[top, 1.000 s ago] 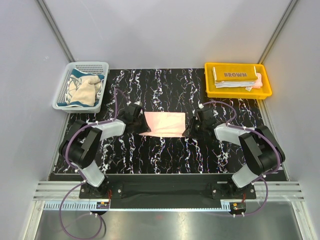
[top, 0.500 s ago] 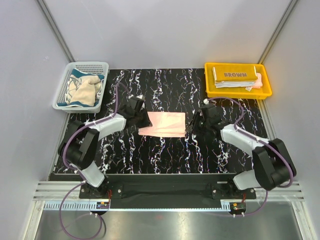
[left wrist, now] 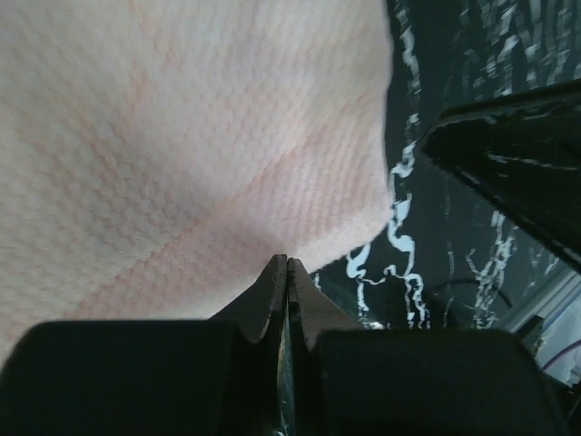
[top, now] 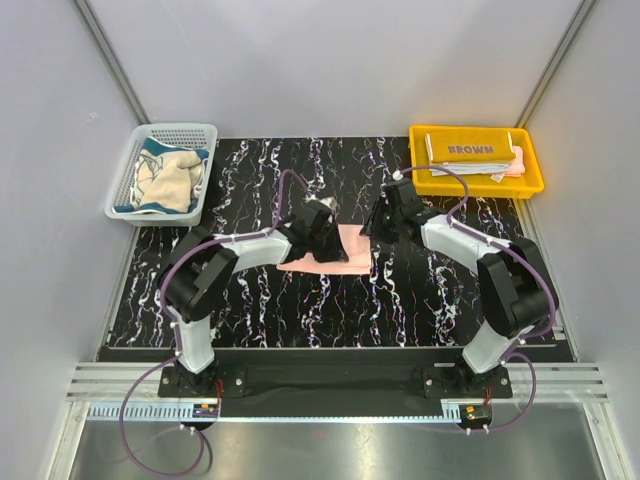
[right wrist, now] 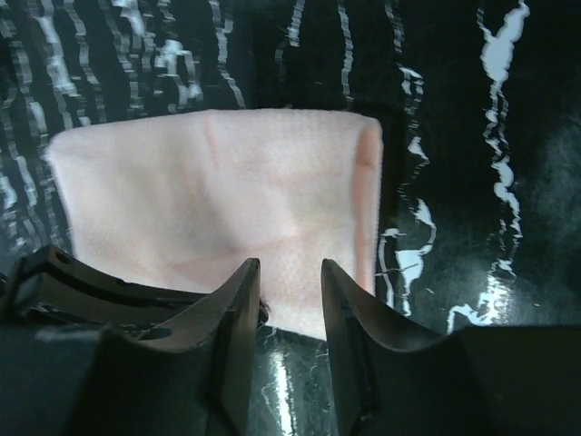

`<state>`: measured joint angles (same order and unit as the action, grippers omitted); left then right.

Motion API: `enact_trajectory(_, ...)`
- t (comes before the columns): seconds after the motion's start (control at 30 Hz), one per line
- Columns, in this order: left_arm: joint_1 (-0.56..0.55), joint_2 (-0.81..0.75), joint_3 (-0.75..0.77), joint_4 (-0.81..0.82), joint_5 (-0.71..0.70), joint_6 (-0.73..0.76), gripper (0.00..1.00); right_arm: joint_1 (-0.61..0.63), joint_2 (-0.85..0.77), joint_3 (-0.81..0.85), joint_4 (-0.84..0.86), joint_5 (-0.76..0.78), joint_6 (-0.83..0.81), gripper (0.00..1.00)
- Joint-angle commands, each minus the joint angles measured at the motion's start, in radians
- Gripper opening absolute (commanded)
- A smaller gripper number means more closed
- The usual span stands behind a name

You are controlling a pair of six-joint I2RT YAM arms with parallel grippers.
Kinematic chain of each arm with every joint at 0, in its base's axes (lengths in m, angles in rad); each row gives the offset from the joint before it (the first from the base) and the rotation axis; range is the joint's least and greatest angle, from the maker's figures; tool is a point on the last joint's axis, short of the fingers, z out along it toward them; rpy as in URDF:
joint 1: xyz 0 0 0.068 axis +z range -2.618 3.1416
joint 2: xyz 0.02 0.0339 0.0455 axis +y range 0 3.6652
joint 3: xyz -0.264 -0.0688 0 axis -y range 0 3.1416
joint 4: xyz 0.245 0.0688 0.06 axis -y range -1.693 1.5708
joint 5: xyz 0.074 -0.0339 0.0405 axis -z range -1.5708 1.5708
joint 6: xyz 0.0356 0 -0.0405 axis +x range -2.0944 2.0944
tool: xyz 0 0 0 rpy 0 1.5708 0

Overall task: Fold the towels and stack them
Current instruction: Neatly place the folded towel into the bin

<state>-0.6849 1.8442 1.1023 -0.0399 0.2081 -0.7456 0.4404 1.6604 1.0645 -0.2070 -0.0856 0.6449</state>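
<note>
Mid-table, the left gripper (top: 322, 228) had swung right across the pink towel (top: 352, 254) since a second back. The right gripper (top: 378, 226) had shifted back toward the yellow tray (top: 470, 187). Towel lay flat on the black marbled table (top: 400, 300), about as wide as before. Left jaws were shut, empty, over the towel. Right jaws stood partly apart, empty, just above the towel's edge. Cloth: soft, waffle-textured, rectangular.
</note>
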Motion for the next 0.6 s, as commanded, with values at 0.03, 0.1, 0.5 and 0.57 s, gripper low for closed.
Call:
enact_trajectory(0.03,-0.024,0.064,-0.002,0.06,0.001,-0.04,0.03,0.001,0.012,0.002,-0.015,0.075,-0.027,0.43)
enact_trajectory(0.1,-0.033,0.082,-0.004,0.048,-0.01,-0.041,0.02,0.001,0.012,-0.018,-0.008,0.076,-0.034,0.5)
enact_trajectory(0.5,-0.062,0.087,0.019,0.005,-0.038,-0.037,0.01,0.011,0.163,-0.014,0.012,0.079,-0.07,0.61)
enact_trajectory(0.57,-0.062,0.087,0.021,0.003,-0.036,-0.035,0.01,0.018,0.17,-0.012,0.012,0.078,-0.07,0.59)
